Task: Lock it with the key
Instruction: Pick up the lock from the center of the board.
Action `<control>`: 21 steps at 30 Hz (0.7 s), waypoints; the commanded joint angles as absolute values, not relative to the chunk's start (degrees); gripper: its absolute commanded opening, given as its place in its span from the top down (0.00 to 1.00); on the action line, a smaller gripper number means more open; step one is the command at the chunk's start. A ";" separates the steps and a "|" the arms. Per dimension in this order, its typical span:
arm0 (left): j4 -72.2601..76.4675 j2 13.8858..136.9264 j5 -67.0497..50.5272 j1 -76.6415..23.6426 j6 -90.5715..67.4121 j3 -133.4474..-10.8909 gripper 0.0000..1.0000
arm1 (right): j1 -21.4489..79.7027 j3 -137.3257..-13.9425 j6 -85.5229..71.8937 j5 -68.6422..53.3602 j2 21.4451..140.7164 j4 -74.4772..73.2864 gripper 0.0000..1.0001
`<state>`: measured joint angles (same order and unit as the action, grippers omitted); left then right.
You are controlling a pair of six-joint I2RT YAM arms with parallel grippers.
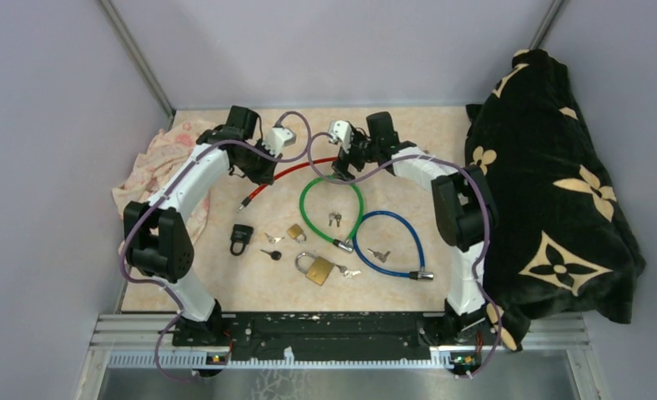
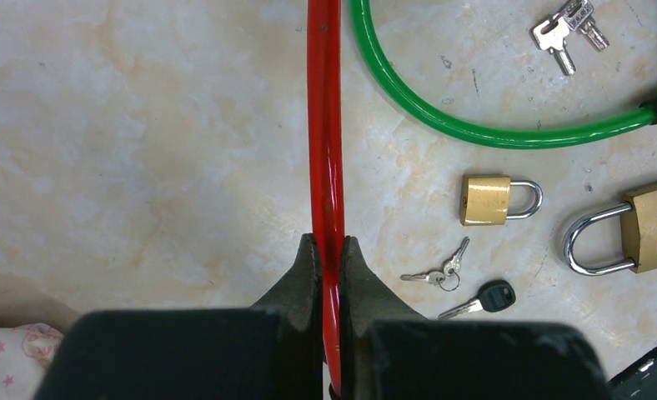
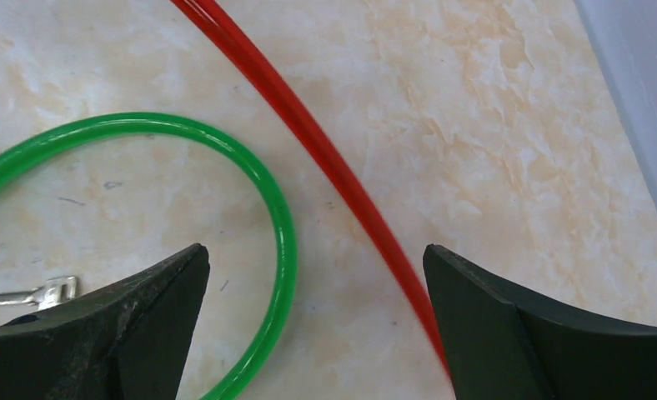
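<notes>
Between left fingers (image 2: 304,279), glossy red cable (image 2: 326,150)

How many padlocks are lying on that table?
3. A black padlock lies furthest left; a small brass padlock sits right of it; a large brass padlock lies nearer the front. The pink cloth or black blanket might hide others.

Black patterned blanket (image 1: 559,192), pink towel (image 1: 158,162), beige tabletop (image 1: 442,142)
</notes>
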<state>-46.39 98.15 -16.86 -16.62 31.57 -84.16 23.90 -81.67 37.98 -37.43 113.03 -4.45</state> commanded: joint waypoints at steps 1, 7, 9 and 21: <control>-47.35 96.32 -18.26 -16.61 33.05 -83.36 1.00 | 25.06 -87.86 43.37 -33.88 117.46 -0.75 0.01; -46.81 94.86 -18.75 -16.61 32.79 -82.34 1.00 | 24.50 -93.99 45.00 -28.74 124.59 -0.80 0.02; -46.57 94.45 -19.06 -16.57 32.63 -82.23 1.00 | 24.16 -95.77 45.00 -29.00 126.06 -3.86 0.03; -40.27 90.11 -22.72 -15.29 27.78 -75.32 1.00 | 21.18 -89.57 36.94 -33.08 119.23 3.87 1.00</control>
<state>-42.24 93.25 -19.16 -15.90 29.76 -78.32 22.59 -91.42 39.59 -32.75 125.95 -2.24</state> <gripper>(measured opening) 0.028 0.058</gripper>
